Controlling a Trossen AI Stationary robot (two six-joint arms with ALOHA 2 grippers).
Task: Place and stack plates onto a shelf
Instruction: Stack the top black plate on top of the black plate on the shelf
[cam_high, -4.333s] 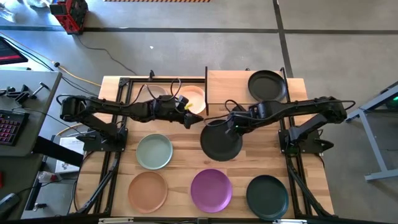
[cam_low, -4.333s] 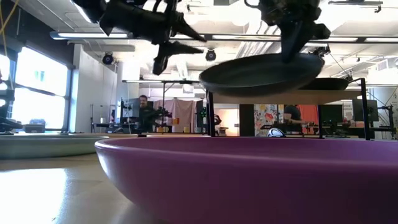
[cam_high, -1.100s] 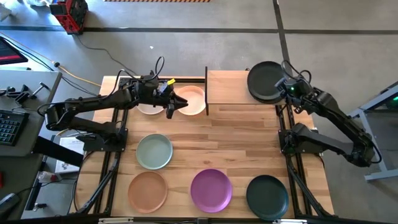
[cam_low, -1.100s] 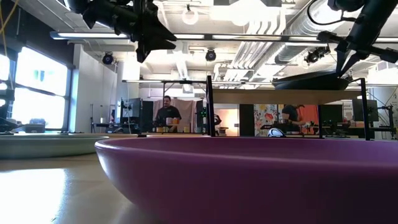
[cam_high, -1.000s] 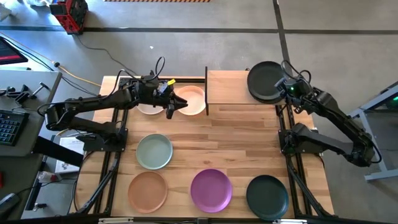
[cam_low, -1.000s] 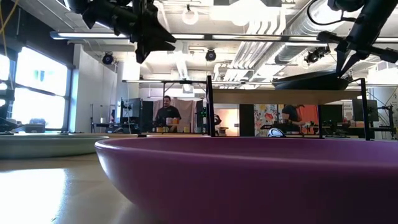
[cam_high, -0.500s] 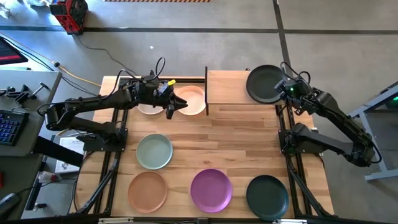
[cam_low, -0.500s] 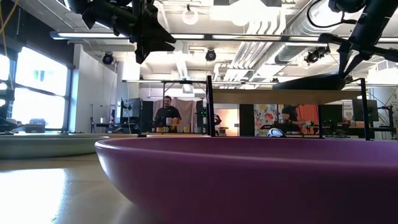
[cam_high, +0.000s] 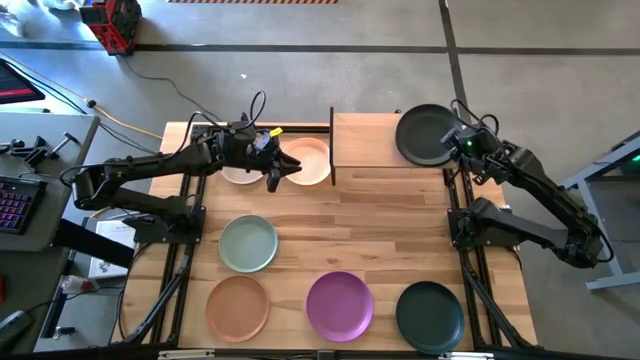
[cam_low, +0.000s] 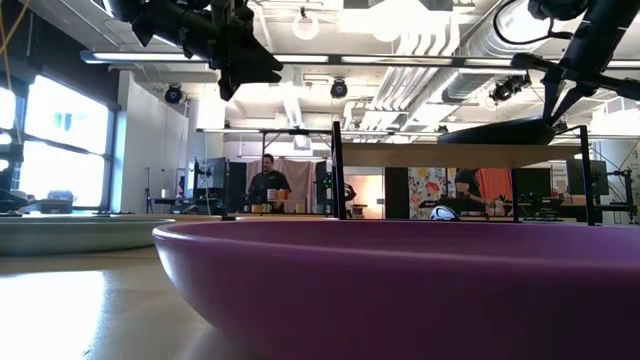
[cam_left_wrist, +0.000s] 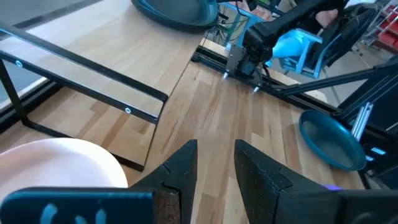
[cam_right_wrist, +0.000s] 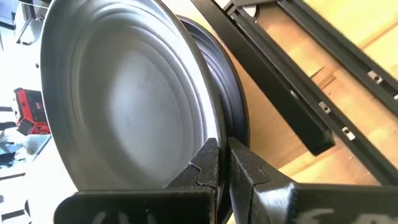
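Left arm: reaching across the back-left of the table, its left gripper (cam_high: 285, 170) hovering over the near edge of the peach plate (cam_high: 308, 160); the fingers stand a little apart and hold nothing.
Beige plate: just beside the peach one, partly under the left arm (cam_high: 238, 172).
Front rows: sage green plate (cam_high: 248, 243), terracotta plate (cam_high: 238, 306), purple plate (cam_high: 340, 305) and dark green plate (cam_high: 430, 315) all lie flat on the tabletop, well apart from both grippers.
Shelf: the raised board (cam_high: 365, 140) at the back, its left half bare.
Black plates: two, stacked at the shelf's right end (cam_high: 425, 135), the upper one sitting slightly off-centre on the lower.
Right arm: the right gripper (cam_high: 458, 143) is at the stack's right rim, fingers pinched on the edge of the top black plate (cam_right_wrist: 124, 99).
Key relation: the stack lies to the left of the right gripper, so I'd judge release and a pull-back rightward comes next; the left arm is nearer the peach plate, with the shelf's free half just to its right.
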